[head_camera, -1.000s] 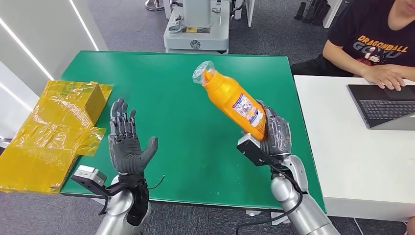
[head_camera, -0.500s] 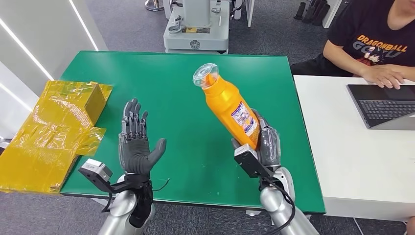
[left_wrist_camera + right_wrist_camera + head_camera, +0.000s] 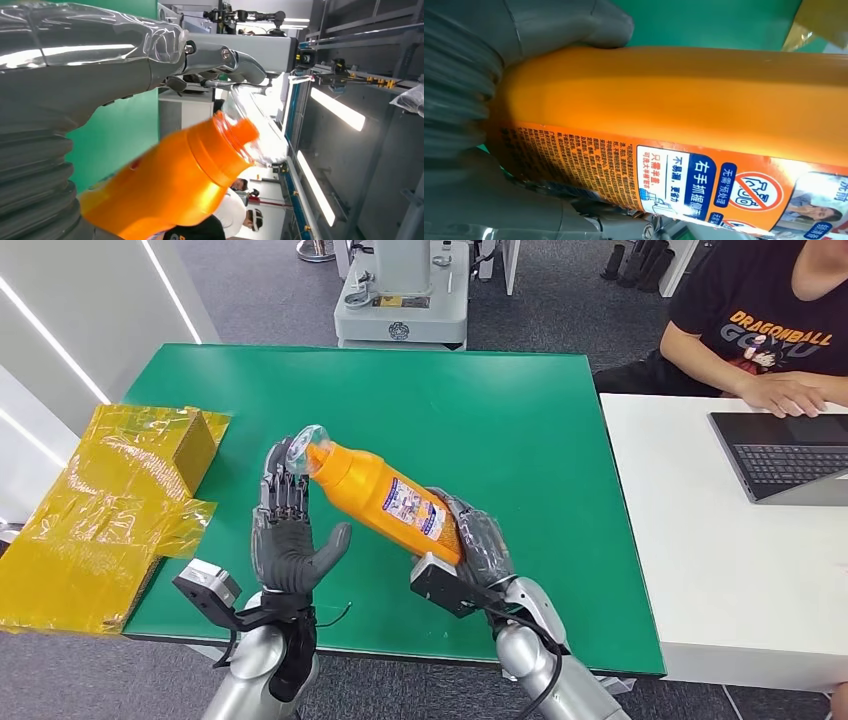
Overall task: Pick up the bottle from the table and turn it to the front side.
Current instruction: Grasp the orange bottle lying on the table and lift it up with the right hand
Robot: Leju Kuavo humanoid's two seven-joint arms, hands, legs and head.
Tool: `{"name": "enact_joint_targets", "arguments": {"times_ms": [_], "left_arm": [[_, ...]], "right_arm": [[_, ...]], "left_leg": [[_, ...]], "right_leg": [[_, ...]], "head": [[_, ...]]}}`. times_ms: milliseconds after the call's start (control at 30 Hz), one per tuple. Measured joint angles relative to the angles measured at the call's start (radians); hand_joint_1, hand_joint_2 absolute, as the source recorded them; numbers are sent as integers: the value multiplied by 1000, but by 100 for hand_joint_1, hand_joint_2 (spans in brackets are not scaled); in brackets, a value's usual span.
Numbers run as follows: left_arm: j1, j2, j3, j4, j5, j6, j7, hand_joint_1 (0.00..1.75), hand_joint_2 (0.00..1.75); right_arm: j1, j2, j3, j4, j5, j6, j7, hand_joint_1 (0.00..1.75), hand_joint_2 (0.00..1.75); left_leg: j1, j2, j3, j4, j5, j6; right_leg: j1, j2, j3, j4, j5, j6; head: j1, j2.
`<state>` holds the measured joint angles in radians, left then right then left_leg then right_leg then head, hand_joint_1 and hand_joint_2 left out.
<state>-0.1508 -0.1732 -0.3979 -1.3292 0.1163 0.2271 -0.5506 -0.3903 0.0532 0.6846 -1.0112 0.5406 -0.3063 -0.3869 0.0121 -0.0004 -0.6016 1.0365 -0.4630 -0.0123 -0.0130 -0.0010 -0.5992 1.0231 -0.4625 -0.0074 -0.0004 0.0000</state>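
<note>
Right hand [image 3: 478, 552] gripped the orange bottle [image 3: 385, 502] by its base, cap tilted left, just beside the spread, empty left hand [image 3: 288, 540]; the green table [image 3: 520, 420] lay bare beyond.

You see an orange bottle [image 3: 375, 494] with clear cap [image 3: 300, 449] and blue-white-red printed label [image 3: 413, 509] | green table [image 3: 520, 420] | yellow film-wrapped box [image 3: 110, 500] off its left edge | grey hands, silver arms.
</note>
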Motion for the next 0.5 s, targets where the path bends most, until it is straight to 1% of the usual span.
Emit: {"name": "enact_joint_targets", "arguments": {"times_ms": [167,500], "left_arm": [[-12,0,1,13,0,6,2,0,175],[-16,0,4,21,0,6,2,0,175]], "right_arm": [[-15,4,20,16,16,35,-15,175,175],[-27,7,24,28,18,37,-16,175,175]], "left_leg": [[0,0,0,0,0,0],[0,0,0,0,0,0]], "right_leg": [[0,0,0,0,0,0],[0,0,0,0,0,0]], "head": [[0,0],[0,0]]}}
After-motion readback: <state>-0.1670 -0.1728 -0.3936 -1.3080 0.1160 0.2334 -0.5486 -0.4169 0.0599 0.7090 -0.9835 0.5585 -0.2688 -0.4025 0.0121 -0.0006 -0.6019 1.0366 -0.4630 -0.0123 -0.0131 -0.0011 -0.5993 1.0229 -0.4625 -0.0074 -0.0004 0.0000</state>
